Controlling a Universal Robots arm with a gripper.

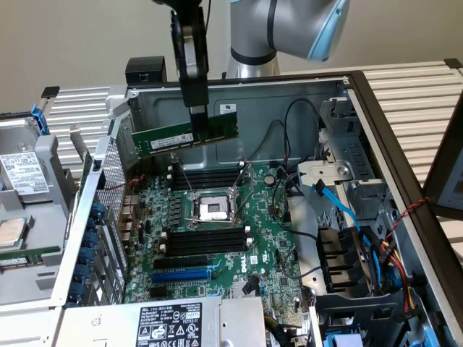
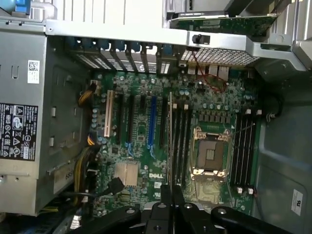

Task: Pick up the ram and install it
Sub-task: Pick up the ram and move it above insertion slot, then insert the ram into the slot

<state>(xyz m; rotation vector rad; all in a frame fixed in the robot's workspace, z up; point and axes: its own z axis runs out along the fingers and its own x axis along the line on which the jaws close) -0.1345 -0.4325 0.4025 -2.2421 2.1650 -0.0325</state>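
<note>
The ram is a long green stick with a white label. It hangs tilted above the motherboard inside an open computer case. My gripper comes down from above and is shut on the ram near its middle. Below it lie black memory slots beyond the processor socket, and more slots on the socket's near side. In the wrist view the ram shows edge-on as a thin line rising from my gripper. It runs along the black slots beside the socket.
The grey power supply fills the case's near end. A drive cage with a blue cable and bundled wires stands at the exterior view's right. The case's back wall rises behind the ram. A hard drive lies outside at the left.
</note>
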